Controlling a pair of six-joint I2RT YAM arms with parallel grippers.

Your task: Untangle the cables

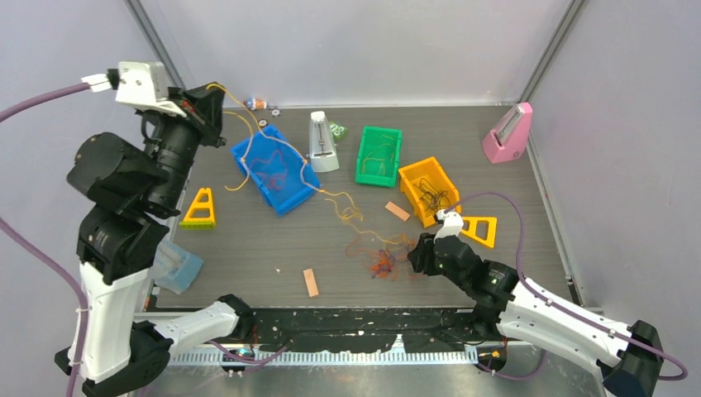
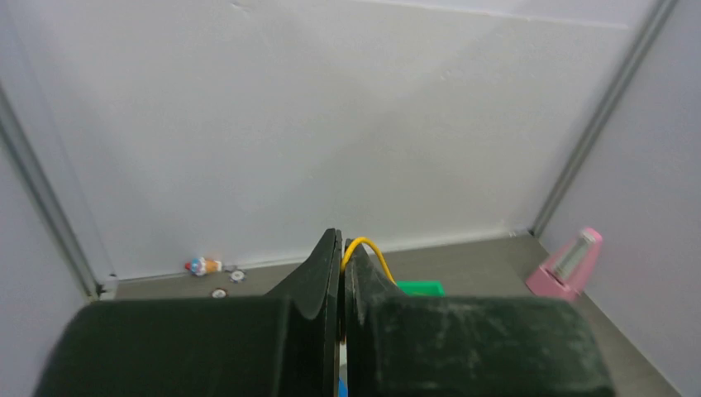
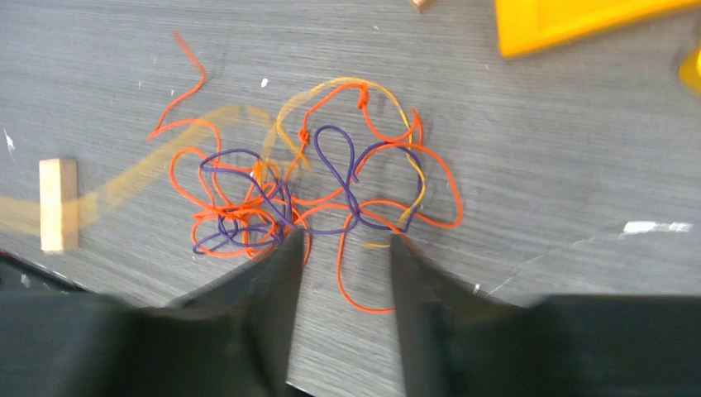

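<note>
As the left gripper (image 2: 341, 248) pinches a yellow cable (image 2: 369, 246) aloft, the open-jawed right gripper (image 3: 345, 241) hangs at the tangle (image 3: 285, 207), presumably to anchor it.

Open bench (image 1: 248, 240) lies left of the cables (image 1: 382, 260), with only a wooden strip (image 1: 311, 282) on it. The right pincer (image 3: 343, 248), jaws apart, closes off their right side, with the yellow triangle (image 1: 479, 230) and orange bin (image 1: 430, 188) beyond it. A yellow strand (image 2: 376, 252), pinched in the raised left pincer (image 2: 341, 244), slants across above the blue bin (image 1: 275, 169).
</note>
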